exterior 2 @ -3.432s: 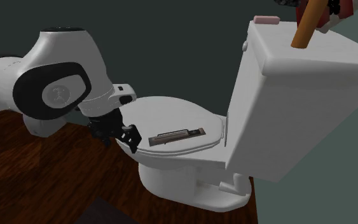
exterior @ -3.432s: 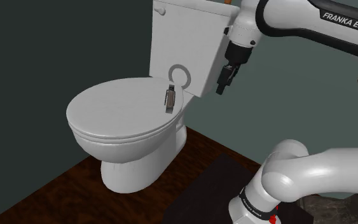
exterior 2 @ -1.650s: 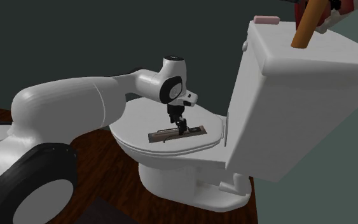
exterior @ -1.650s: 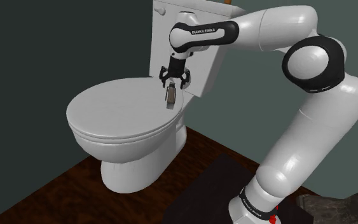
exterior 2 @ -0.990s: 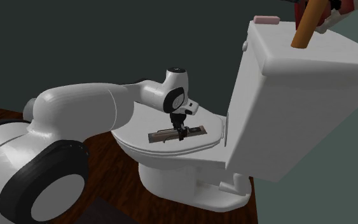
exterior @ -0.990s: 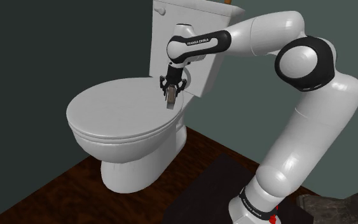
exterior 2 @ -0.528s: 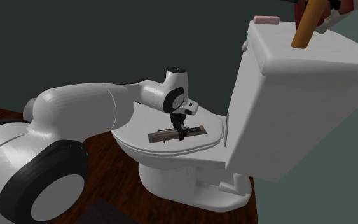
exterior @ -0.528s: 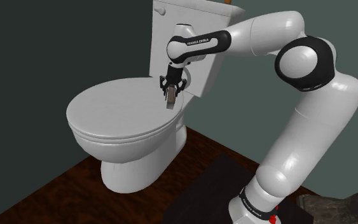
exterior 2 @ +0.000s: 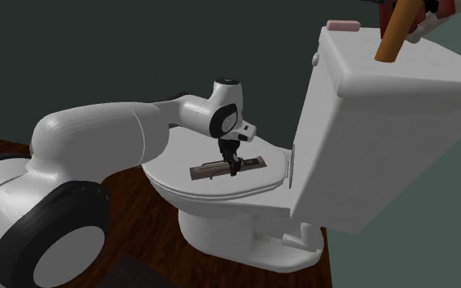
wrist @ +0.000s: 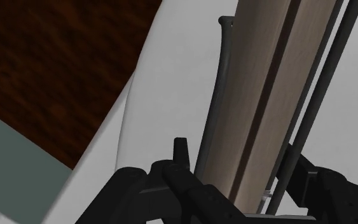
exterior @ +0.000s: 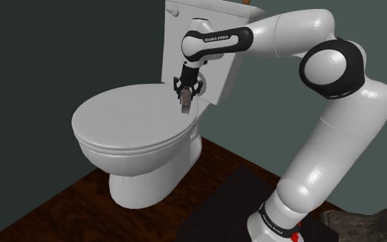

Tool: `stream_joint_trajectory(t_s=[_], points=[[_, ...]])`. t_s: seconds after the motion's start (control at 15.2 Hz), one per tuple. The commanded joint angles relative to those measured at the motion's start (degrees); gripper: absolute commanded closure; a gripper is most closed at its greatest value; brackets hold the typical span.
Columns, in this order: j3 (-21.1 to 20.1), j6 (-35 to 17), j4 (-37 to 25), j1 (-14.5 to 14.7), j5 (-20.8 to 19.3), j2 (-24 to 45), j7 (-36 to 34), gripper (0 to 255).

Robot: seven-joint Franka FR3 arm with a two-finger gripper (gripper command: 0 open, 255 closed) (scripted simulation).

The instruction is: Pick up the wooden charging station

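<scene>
Pincer: the black pincer (exterior: 185,95) (exterior 2: 233,167) (wrist: 239,153) is pointing straight down over the rear of the toilet lid and is clamping the charging station between its two sides.

Fingers: in the wrist view the fingers (wrist: 181,153) are pressing against the two long sides of the slab, one on each side, with no gap showing.

Charging station: the long, narrow brown wooden charging station (exterior: 185,104) (exterior 2: 220,170) (wrist: 266,95) is sitting at the rear edge of the lid, just in front of the tank, with dark thin rails running along its length. Whether its underside is touching the lid or hanging just above it I cannot tell.

Toilet lid: the white toilet lid (exterior: 119,124) (exterior 2: 175,168) (wrist: 171,95) is lying closed over the bowl.

Tank: the white tank (exterior: 202,38) (exterior 2: 384,131) is standing upright directly behind the lid's rear edge.

On the tank: a brown stick (exterior 2: 394,33) is leaning over the tank's top, and a small pink block (exterior 2: 343,25) is lying at the top's far corner in the second exterior view.

Arm: the white arm (exterior: 336,137) (exterior 2: 97,139) is arching over from its base to the lid.

Floor: dark wood floor (exterior: 61,210) (wrist: 56,57) is surrounding the toilet; a dark mat (exterior: 226,203) is lying beside the bowl, near the arm's base.

Wall: a dark grey-green wall (exterior: 54,48) is standing behind.
</scene>
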State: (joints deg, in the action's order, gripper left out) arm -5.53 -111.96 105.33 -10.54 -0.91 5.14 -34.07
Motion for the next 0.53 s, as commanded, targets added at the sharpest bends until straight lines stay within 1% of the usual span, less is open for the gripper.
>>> stream_joint_trajectory(t_s=[0.0, 0.46], points=[[0.00, 1.50, -1.30, -0.01, 0.03, -0.21, 0.04, 255], [-0.01, 6.77, -6.09, 0.00, 0.11, -0.70, 0.12, 255]])
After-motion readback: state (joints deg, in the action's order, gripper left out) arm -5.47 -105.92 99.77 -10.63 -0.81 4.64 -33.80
